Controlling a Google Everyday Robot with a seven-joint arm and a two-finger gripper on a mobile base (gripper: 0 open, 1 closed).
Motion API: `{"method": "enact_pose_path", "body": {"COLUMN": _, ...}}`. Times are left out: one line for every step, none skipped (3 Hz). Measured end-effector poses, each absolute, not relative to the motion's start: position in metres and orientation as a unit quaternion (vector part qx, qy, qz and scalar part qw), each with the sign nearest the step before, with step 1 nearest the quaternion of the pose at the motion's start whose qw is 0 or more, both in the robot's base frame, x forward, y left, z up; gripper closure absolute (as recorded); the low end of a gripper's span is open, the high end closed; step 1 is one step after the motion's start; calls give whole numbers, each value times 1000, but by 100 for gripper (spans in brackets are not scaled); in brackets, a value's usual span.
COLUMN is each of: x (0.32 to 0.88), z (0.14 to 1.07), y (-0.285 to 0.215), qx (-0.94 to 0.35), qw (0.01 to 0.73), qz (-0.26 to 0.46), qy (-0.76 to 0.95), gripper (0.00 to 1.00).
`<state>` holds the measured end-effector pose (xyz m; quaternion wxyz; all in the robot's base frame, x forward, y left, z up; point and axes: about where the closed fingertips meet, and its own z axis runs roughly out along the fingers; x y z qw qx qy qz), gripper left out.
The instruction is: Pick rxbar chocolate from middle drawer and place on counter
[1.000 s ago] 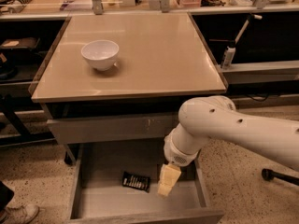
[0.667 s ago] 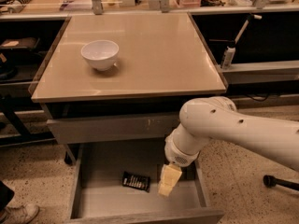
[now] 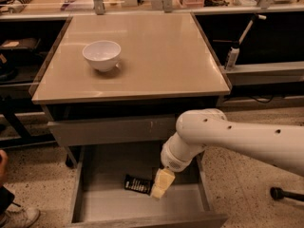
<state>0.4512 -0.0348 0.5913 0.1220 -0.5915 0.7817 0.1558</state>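
1. the step in hand looks like the reach for the pick. the gripper (image 3: 160, 186) hangs inside the open middle drawer (image 3: 114, 208), low over its grey floor, at the end of the white arm (image 3: 237, 137) that comes in from the right of the view.
2. the rxbar chocolate (image 3: 137, 184) lies flat on the drawer floor, just beside the gripper on the side away from the arm. whether the two touch cannot be told.
3. whether the gripper is open or closed cannot be told either. it shows as one cream-coloured block, and the bar appears to lie on the floor, not lifted.
4. the next move probably calls for a small shift toward the bar, so that the jaws stand either side of its narrow width, then a drop to the floor and a squeeze. a thin, flat wrapper on a flat floor gives little to hold, so it may slide away or be caught by an edge only.
5. once held, the bar would have to rise clear of the drawer's low walls and past the closed drawer front (image 3: 114, 129) above it, then go up to the counter (image 3: 156, 56).
6. counted: one rxbar chocolate, one open drawer, one closed drawer front, one counter, one white bowl (image 3: 101, 55) standing on the counter, one arm with one gripper.
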Motion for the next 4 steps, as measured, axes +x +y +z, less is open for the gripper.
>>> {"method": "enact_pose_path", "body": {"x": 486, "z": 531, "y": -17, "qx": -559, "qw": 164, "qz": 167, "qy": 795, "gripper": 0}}
{"method": "enact_pose_path", "body": {"x": 486, "z": 531, "y": -17, "qx": -559, "qw": 164, "qz": 167, "qy": 795, "gripper": 0}}
{"method": "enact_pose_path", "body": {"x": 485, "z": 506, "y": -4, "qx": -562, "qw": 164, "qz": 183, "qy": 790, "gripper": 0}}
{"method": "enact_pose_path", "body": {"x": 491, "z": 481, "y": 11, "qx": -563, "qw": 172, "qz": 200, "qy": 783, "gripper": 0}}
